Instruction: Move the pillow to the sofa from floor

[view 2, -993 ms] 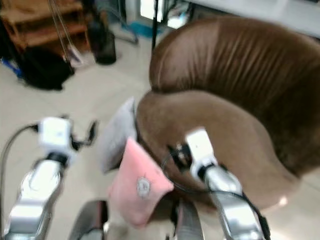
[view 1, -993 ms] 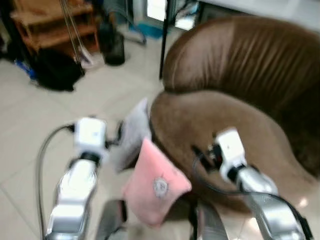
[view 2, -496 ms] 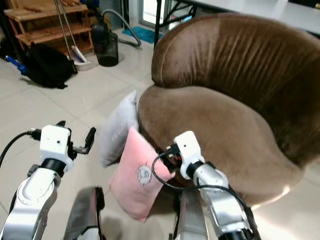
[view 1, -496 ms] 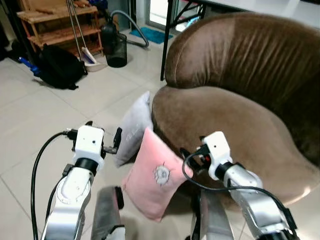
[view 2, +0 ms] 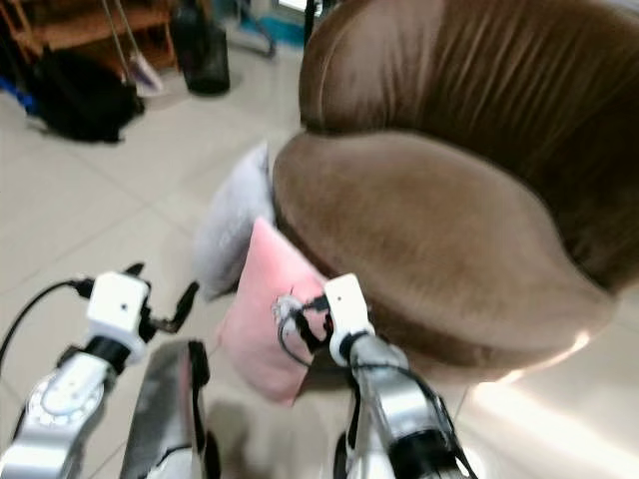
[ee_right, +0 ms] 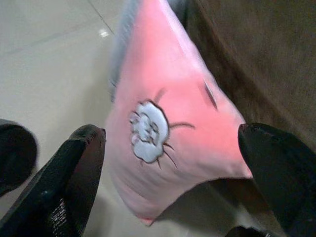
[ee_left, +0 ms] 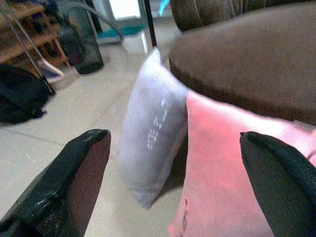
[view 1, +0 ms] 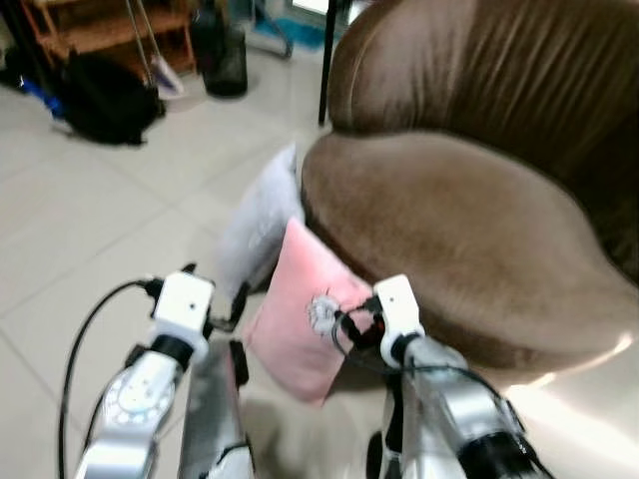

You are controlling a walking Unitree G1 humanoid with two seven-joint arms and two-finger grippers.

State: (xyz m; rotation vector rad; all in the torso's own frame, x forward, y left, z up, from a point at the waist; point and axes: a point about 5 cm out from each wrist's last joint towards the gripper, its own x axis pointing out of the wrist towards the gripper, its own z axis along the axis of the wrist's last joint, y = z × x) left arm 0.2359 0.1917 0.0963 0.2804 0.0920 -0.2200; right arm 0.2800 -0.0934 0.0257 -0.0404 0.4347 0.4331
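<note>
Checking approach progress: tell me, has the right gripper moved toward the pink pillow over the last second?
Yes. The right gripper has closed in on the pink pillow leaning against the brown sofa; earlier it hung over the seat.

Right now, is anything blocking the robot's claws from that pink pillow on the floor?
Nothing visible does. The right gripper is open straight at the pink pillow; the grey pillow stands behind it against the sofa.

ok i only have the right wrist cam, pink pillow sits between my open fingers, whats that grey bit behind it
Observer: a second, grey pillow. It stands on the floor behind the pink pillow, and both lean on the front of the brown sofa.
Operator: and wheres the left gripper
Observer: the left gripper is open, to the left of the pillows and short of them, touching neither.
</note>
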